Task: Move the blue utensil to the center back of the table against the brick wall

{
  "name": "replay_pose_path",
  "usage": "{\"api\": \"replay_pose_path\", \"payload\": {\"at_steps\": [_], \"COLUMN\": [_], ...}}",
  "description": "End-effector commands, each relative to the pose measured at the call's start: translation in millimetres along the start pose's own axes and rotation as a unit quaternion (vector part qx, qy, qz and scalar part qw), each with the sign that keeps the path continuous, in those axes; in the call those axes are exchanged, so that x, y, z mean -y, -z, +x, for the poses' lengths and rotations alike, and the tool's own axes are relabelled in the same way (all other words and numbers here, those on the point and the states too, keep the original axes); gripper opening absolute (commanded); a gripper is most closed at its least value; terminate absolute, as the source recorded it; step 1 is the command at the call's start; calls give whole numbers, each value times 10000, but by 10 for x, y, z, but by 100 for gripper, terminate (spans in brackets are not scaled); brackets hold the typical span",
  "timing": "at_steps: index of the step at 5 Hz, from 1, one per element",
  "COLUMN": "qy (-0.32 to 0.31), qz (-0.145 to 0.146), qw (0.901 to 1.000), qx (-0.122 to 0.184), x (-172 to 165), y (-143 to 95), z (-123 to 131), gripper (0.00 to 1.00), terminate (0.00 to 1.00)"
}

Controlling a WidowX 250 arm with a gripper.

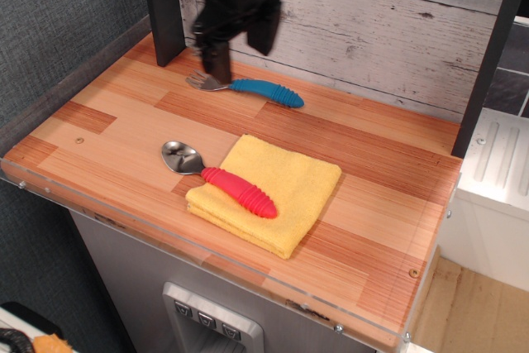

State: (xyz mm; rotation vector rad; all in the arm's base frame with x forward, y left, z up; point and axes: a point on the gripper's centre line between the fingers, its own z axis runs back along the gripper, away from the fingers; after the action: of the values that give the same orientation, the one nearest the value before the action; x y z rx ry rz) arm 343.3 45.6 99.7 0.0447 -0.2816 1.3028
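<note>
Whitewashed brick wall (388, 22) backs the table (107, 121); the fork (248, 88) lies released at the back edge, near its foot. Gripper (235, 43) hovers above, empty, jaws seemingly parted.

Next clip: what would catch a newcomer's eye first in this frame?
Probably the bright yellow folded cloth near the front of the striped wooden table, with the red-handled spoon lying half across it. Next, the blue-handled fork at the back by the whitewashed plank wall, under the black gripper.
</note>
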Motion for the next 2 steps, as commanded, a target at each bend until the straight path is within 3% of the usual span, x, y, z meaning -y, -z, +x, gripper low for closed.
{"api": "replay_pose_path", "payload": {"at_steps": [1, 2], "qy": [471, 792], "qz": [-560, -640], "qw": [9973, 9947], "qx": [-52, -160], "x": [54, -9], "y": [-545, -724], "z": [-312, -502], "gripper": [100, 100], "terminate": [0, 0]}}
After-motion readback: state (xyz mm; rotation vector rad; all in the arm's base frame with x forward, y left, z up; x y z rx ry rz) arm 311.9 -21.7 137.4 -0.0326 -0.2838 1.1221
